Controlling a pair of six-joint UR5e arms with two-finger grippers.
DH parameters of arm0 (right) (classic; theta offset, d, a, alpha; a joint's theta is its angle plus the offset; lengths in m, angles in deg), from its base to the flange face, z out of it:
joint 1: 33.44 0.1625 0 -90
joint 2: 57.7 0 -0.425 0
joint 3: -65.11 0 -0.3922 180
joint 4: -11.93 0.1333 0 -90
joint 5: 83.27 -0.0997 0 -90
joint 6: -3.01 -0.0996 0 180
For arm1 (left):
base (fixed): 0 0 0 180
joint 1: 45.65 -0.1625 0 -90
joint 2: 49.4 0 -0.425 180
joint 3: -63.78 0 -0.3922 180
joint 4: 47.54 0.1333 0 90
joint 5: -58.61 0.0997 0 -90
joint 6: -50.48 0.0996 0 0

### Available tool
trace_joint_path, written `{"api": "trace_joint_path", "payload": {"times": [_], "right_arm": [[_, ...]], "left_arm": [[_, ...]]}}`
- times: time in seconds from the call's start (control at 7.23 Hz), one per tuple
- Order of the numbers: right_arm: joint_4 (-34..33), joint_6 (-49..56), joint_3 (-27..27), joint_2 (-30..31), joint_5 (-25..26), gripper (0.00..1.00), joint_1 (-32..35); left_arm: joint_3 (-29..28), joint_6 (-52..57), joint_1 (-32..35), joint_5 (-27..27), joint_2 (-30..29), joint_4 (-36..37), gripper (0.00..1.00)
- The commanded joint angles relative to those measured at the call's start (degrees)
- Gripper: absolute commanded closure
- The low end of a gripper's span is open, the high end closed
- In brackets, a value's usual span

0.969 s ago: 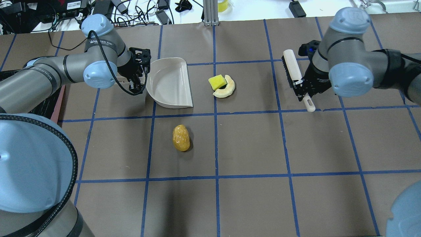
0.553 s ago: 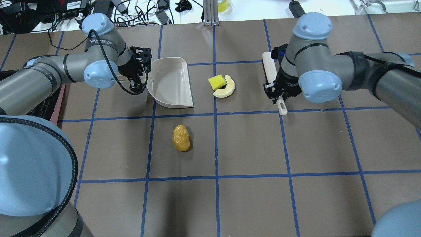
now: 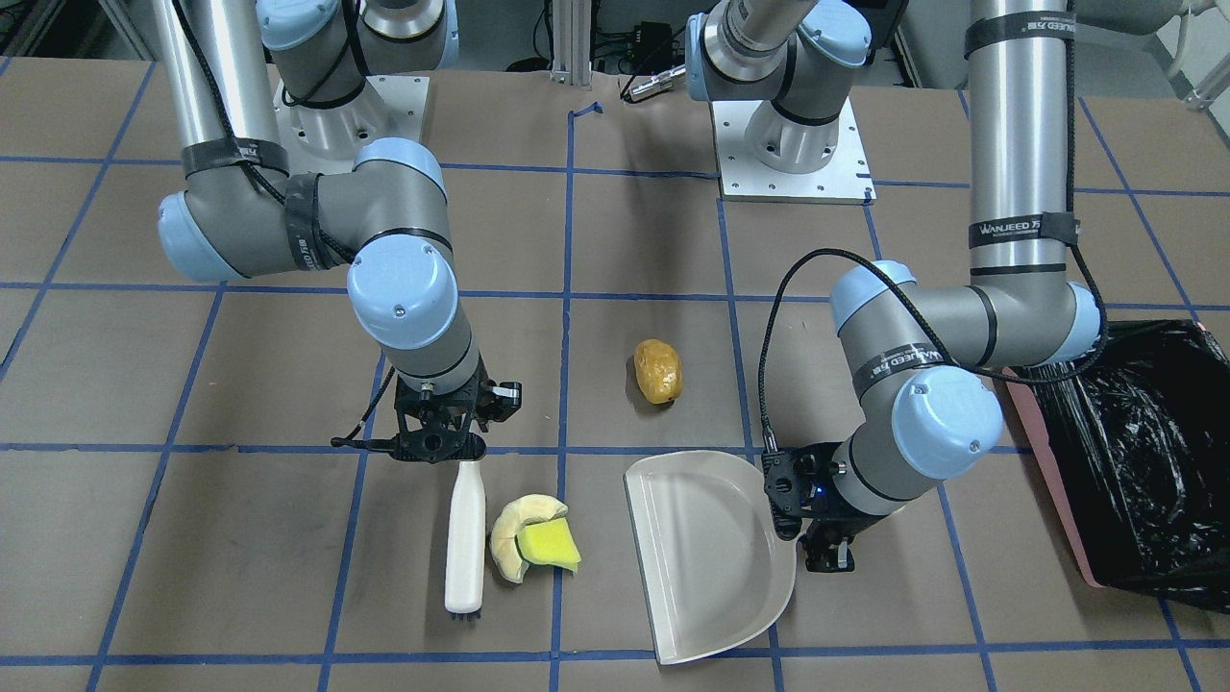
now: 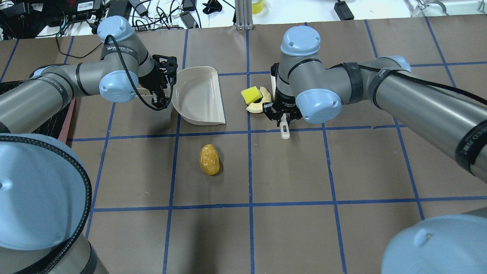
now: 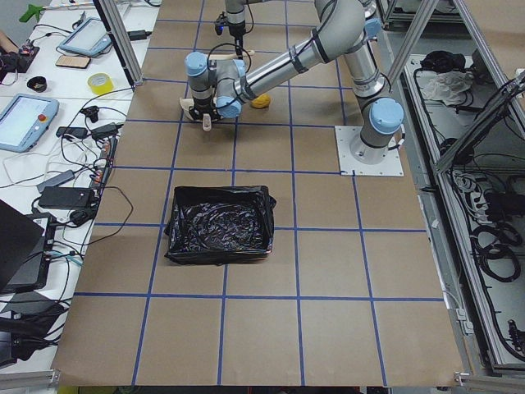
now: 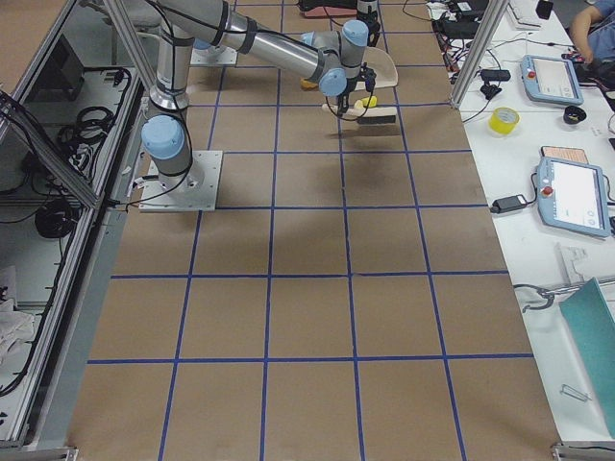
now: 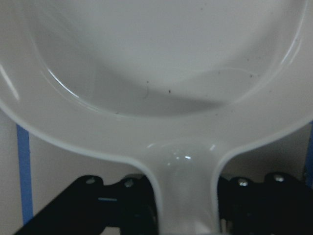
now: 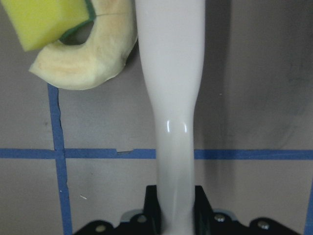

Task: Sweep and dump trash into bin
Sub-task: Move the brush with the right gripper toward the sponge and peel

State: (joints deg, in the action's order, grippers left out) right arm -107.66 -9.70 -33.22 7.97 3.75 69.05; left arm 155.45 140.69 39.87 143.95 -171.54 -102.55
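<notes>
While L hand (image 3: 805,514) pinches dustpan (image 3: 706,553) handle, R hand (image 3: 437,445) clamps brush (image 3: 465,538), seemingly touching peel (image 3: 507,527).

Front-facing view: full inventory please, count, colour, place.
potato-like lump: 1, glossy orange-brown, mid-table, alone
peel with wedge: 1, pale-yellow peel, yellow-green wedge, between brush and dustpan
brush: 1, white handle, dark bristles, right beside the peel
dustpan: 1, off-white, empty, on the table
bin: 1, pink, black bag liner, at the robot's left table end
table: 1, brown, blue tape grid
left gripper: shut on dustpan handle
right gripper: shut on brush handle
</notes>
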Motion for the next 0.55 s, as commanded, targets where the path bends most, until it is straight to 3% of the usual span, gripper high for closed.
{"api": "trace_joint_path", "payload": {"times": [0.0, 0.42], "right_arm": [[-0.4, -3.7, 0.4, -1.7, 0.0, 1.0, 2.6], [-2.4, -14.9, 6.4, -6.6, -1.8, 1.0, 8.9]], "left_arm": [[0.0, 0.1, 0.0, 0.0, 0.3, 0.0, 1.0], [0.1, 0.1, 0.0, 0.0, 0.8, 0.0, 1.0]]}}
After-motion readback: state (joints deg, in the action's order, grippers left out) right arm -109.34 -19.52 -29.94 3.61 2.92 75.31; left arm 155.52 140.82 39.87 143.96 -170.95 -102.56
